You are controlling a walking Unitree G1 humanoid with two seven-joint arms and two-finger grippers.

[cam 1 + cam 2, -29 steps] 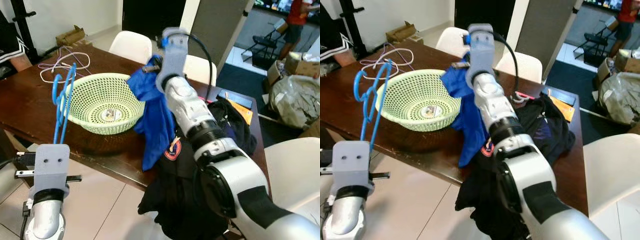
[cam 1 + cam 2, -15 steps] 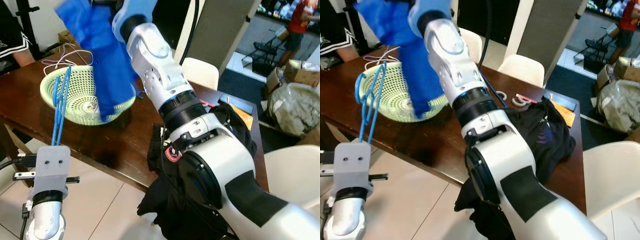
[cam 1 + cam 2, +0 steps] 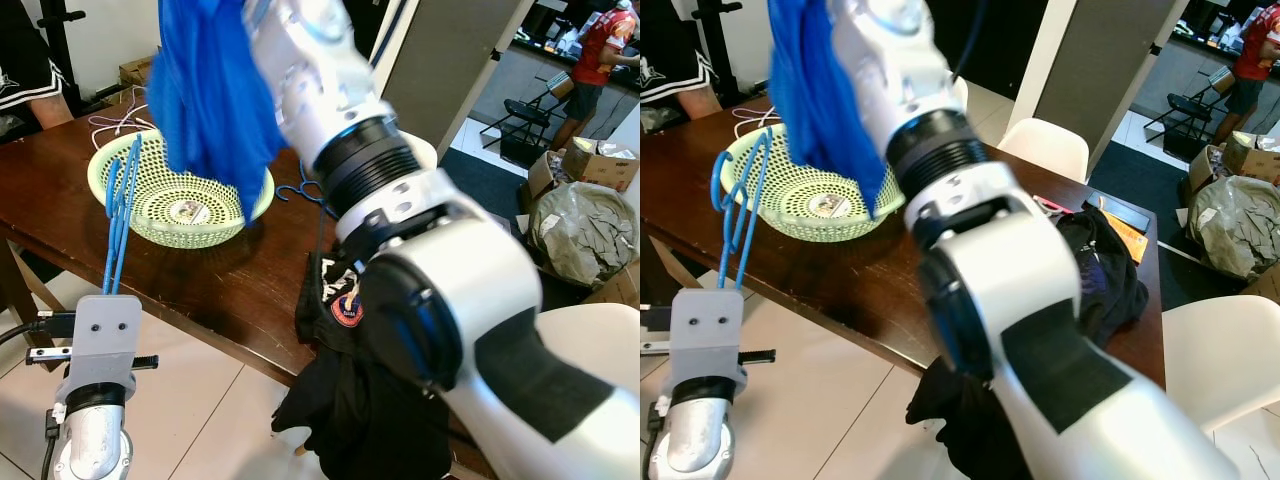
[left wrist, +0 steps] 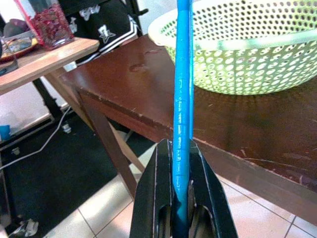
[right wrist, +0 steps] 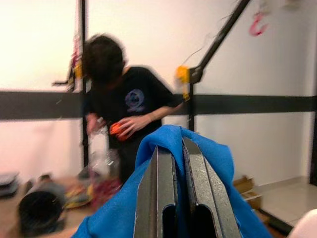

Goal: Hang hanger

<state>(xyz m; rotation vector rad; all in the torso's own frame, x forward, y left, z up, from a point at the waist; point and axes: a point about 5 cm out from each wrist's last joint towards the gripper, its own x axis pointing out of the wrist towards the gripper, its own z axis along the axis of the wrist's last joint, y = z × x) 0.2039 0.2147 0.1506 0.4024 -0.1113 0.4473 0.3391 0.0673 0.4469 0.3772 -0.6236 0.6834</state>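
Observation:
A blue plastic hanger (image 3: 120, 215) stands upright in front of the table, and my left gripper (image 4: 180, 198) is shut on its lower bar, low at my left. My right arm reaches high across the scene; its gripper (image 5: 179, 163) is shut on a blue garment (image 3: 210, 95), which hangs down over the green basket (image 3: 155, 205). The hanger rises beside the basket's near left rim. A second blue hanger hook (image 3: 303, 190) lies on the brown table (image 3: 240, 290) just right of the basket.
A pile of dark clothes (image 3: 1100, 265) drapes over the table's right end and front edge. White chairs (image 3: 1045, 150) stand behind and to the right. A person (image 5: 121, 111) stands by another table at the far left. Boxes and bags (image 3: 585, 210) fill the right background.
My right arm has lifted the blue garment from the table's middle up and to the left, above the basket. The left gripper with the hanger has stayed where it was.

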